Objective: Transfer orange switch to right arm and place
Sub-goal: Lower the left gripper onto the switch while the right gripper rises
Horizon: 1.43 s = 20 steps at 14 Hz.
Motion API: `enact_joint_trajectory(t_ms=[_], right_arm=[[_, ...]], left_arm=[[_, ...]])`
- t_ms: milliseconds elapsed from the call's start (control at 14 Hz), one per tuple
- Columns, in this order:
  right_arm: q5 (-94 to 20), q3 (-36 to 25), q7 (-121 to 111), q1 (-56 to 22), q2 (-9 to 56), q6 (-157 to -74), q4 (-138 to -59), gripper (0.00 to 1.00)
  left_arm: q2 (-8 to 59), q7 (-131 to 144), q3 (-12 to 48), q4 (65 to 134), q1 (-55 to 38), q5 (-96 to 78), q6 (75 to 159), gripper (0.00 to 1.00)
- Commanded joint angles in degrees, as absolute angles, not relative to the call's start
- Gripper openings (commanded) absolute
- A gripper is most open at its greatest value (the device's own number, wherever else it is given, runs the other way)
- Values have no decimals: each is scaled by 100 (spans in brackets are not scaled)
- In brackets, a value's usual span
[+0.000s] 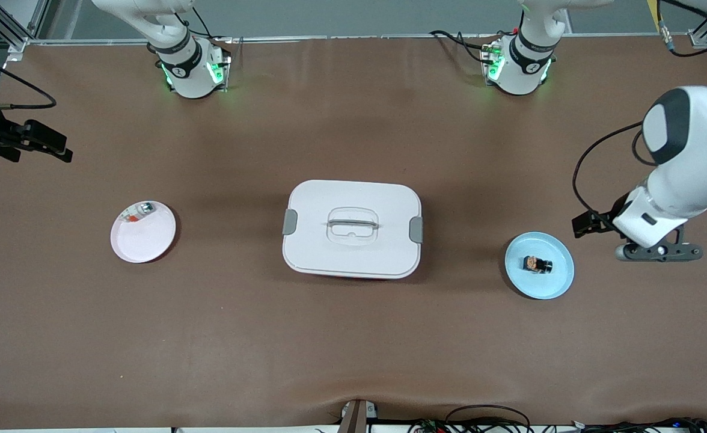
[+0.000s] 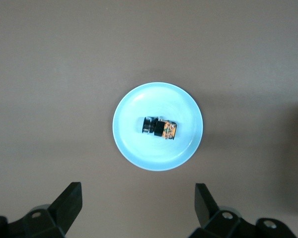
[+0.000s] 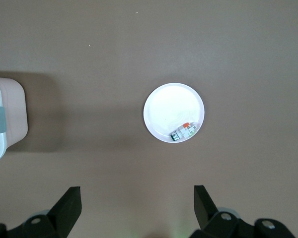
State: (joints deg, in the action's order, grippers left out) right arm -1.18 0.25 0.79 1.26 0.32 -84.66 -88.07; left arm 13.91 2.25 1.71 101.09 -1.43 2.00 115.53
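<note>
Before pickup, nothing gripped yet.
Orange switch (image 2: 159, 128) lying on blue plate (image 2: 134, 148); left gripper (image 1: 660, 251) spread wide high above it, right gripper (image 3: 136, 208) likewise wide, waiting above pink plate (image 3: 161, 106).

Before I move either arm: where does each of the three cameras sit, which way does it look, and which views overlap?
Front view: high across the table, facing both arm bases; shows the white box and left gripper.
Left wrist view: looks straight down on the orange switch in the blue plate; open fingers show.
Right wrist view: looks down on the white plate; open fingers show.
Shared: each wrist view shares its plate with the front view.
</note>
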Motion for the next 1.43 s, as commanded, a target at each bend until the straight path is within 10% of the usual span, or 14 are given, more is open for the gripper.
enact_joint_trajectory(t_ms=[0, 1357], right_arm=[[-70, 44, 62, 123, -35, -8446, -8798, 100], [-658, 70, 2265, -1835, -26, -8024, -8851, 100]], left_arm=[[1818, 176, 202, 10099, -149, 308, 11873, 100], [3445, -570, 246, 10230, -264, 668, 13121, 99]])
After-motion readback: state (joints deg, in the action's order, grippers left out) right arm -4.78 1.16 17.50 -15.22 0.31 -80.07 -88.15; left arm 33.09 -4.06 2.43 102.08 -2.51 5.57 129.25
